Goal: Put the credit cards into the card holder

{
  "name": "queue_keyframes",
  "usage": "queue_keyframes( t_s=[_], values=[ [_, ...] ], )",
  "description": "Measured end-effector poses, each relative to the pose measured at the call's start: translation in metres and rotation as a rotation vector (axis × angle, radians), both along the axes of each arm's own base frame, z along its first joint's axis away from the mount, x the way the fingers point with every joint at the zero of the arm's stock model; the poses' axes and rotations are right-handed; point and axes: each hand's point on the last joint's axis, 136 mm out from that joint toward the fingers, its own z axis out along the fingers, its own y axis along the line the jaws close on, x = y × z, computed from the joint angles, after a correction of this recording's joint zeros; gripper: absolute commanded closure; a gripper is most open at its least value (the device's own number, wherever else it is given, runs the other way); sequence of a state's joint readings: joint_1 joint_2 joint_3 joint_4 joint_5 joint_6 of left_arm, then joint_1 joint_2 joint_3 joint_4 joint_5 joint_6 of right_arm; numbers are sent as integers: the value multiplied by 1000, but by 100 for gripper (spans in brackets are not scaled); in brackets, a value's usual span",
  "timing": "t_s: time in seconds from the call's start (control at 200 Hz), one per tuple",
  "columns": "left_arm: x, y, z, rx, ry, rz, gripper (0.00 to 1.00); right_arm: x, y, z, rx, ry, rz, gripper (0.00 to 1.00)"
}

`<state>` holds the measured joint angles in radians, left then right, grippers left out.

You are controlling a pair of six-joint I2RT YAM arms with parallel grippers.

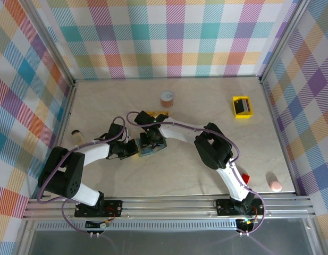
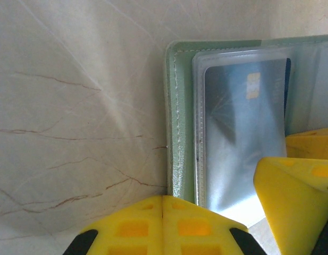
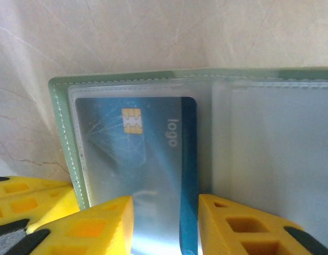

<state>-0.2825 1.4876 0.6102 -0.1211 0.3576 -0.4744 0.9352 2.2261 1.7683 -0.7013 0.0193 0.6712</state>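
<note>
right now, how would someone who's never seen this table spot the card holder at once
On the pale marbled table, look near the centre, well to the left of the bright yellow tray. The card holder lies open flat there. Nothing else is sage green with clear sleeves, one holding a blue chip card.

Two robot arms, black joints & white links, bases side by side at the near edge. L arm folds back at bottom left, then stretches fwd toward centre. Its left tool has yellow fingers pressed flat together, no gap. R arm bends at a raised elbow & angles left. The right tool points down just beside the left tool, its yellow fingers held apart.
</note>
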Motion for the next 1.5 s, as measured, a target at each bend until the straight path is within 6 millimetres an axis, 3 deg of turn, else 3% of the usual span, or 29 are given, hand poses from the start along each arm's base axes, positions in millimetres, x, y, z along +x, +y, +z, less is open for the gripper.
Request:
queue_keyframes(
  t_s=[0.275,0.54,0.81,1.165,1.32,1.5],
  values=[
    [0,0,2,1,-5,1,90,-4,-4,13,6,-22,0,54],
    [5,-1,24,-19,-76,2,90,-9,-23,33,0,-66,-9,47],
    [-2,-6,22,-66,-66,-3,88,-3,-34,29,-52,-94,4,45],
    [4,-12,29,-104,-95,-3,88,11,-57,13,-94,-69,-43,37],
    [4,-13,30,-114,-91,1,88,12,-70,1,-108,-37,-62,38],
    [6,-14,31,-124,-101,7,88,15,-71,-3,-81,-15,-71,41]
  ],
)
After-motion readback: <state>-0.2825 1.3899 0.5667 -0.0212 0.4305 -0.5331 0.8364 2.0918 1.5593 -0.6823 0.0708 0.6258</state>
